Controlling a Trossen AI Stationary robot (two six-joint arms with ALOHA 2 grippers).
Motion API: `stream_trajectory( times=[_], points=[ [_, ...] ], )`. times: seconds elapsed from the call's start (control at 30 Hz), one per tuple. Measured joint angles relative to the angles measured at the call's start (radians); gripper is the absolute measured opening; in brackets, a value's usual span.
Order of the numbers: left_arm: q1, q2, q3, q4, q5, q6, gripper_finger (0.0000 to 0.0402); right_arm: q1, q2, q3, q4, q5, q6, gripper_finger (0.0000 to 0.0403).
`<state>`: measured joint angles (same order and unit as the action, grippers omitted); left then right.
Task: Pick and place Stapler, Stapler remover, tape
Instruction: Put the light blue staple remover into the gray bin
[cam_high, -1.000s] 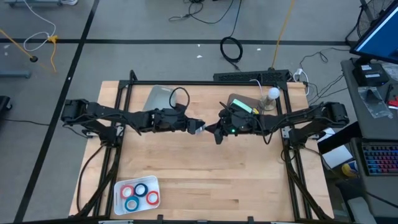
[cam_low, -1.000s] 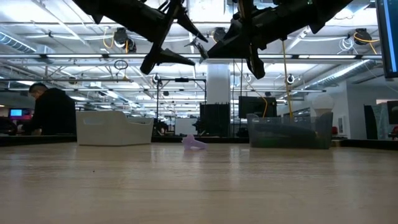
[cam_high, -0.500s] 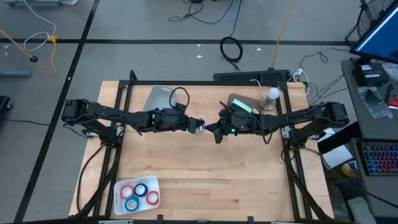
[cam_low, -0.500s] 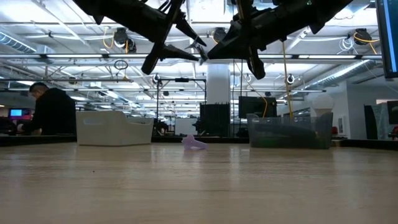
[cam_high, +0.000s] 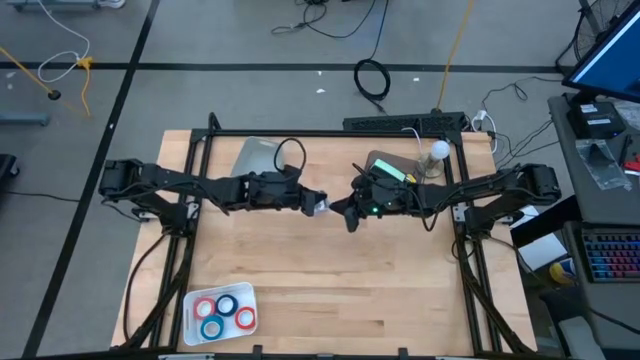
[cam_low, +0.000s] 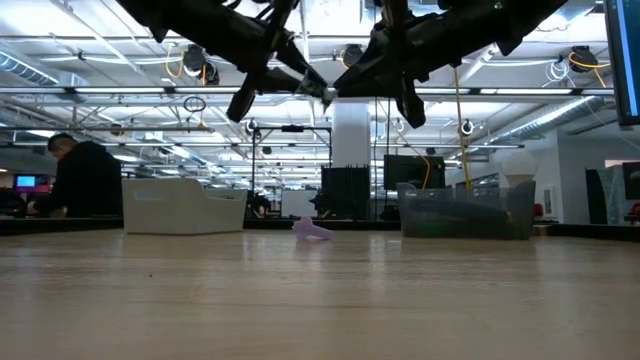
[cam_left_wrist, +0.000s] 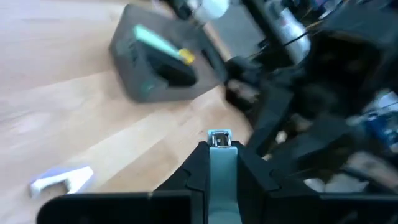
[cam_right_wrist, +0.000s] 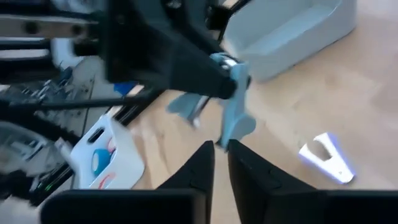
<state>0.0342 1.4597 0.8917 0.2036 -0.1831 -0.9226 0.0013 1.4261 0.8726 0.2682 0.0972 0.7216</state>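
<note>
A small light-blue stapler (cam_right_wrist: 233, 99) hangs high above the middle of the table, where my two grippers meet tip to tip (cam_low: 325, 92). My left gripper (cam_left_wrist: 219, 149) is shut on it. My right gripper (cam_right_wrist: 219, 149) faces it with a narrow gap between its fingers, its tips just below the stapler's lower end (cam_right_wrist: 241, 127). A pale lavender stapler remover (cam_right_wrist: 324, 160) lies flat on the wood beneath them. Red and blue tape rolls (cam_high: 222, 312) lie in a white tray at the near left. My left gripper pinches the stapler between its two fingers (cam_left_wrist: 199, 165), coming nearly level from the table's left. The stapler's metal-tipped end (cam_left_wrist: 219, 138) sticks out past the fingertips, and the stapler is lifted clear of the table. My right gripper's fingertips (cam_right_wrist: 208, 152) stand at the stapler's lower end; whether they touch it I cannot tell.
A dark grey bin (cam_high: 390, 168) holding small items stands at the far right, with a white ball (cam_high: 438, 150) beside it. A white bin (cam_high: 255, 155) stands at the far left. Bare wood (cam_high: 340, 270) lies between the arms and the near edge.
My left gripper has shut its wide-open fingers onto the stapler at the meeting point. Neither arm has moved from its place.
</note>
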Motion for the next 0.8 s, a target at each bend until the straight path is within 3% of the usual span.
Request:
stream_trajectory(
  times=[0.27,0.43,0.63,0.8],
  points=[
    [0.045,-0.002,0.0,-0.252,-0.02,0.024,0.0044,0.008,0.0,0.0,-0.128,-0.207,-0.002,0.0088],
    [0.124,-0.011,0.0,-0.482,-0.035,0.05,0.0048,0.021,0.0,0.0,-0.201,-0.309,-0.038,0.0102],
    [0.255,-0.101,-0.003,-0.687,-0.08,0.136,0.0044,0.032,-0.011,0.0,-0.217,-0.311,-0.103,0.0092],
    [0.381,-0.18,0.001,-0.767,-0.143,0.213,0.0046,0.034,-0.027,0.0,-0.204,-0.309,-0.123,0.0082]
  ],
)
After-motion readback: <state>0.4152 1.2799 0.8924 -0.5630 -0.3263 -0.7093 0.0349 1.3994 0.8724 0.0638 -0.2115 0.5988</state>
